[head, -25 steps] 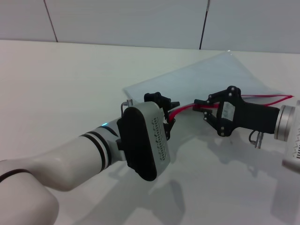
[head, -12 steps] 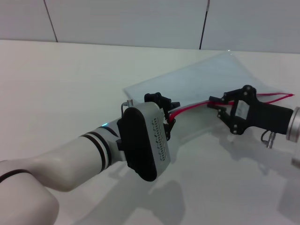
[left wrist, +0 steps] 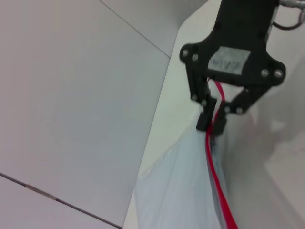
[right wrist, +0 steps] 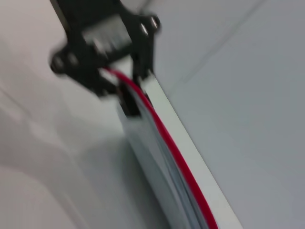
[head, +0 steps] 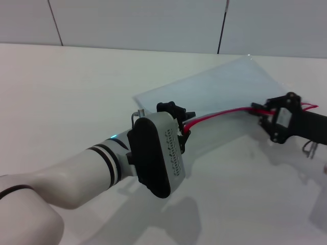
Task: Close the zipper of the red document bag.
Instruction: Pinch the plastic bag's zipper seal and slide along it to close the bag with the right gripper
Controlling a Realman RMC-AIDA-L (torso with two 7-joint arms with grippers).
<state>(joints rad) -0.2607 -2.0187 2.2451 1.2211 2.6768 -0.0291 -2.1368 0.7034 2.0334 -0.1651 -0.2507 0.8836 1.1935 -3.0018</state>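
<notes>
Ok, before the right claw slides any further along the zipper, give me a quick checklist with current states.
1. Left claw anchoring the near end of the zipper: ok, shut on the red strip.
2. Right claw pinching the zipper: ok, the left wrist view shows its fingertips closed on the strip.
3. Strip between the claws sealed: cannot tell, it reads as one red line.
4. Strip beyond the right claw: not ok, it appears to split into two lines, so still open.
5. Red document bag lying flat on the table: ok on the far side; the zipper edge is lifted.
6. Room left to travel: cannot tell, the bag's end sits behind the right claw.
</notes>
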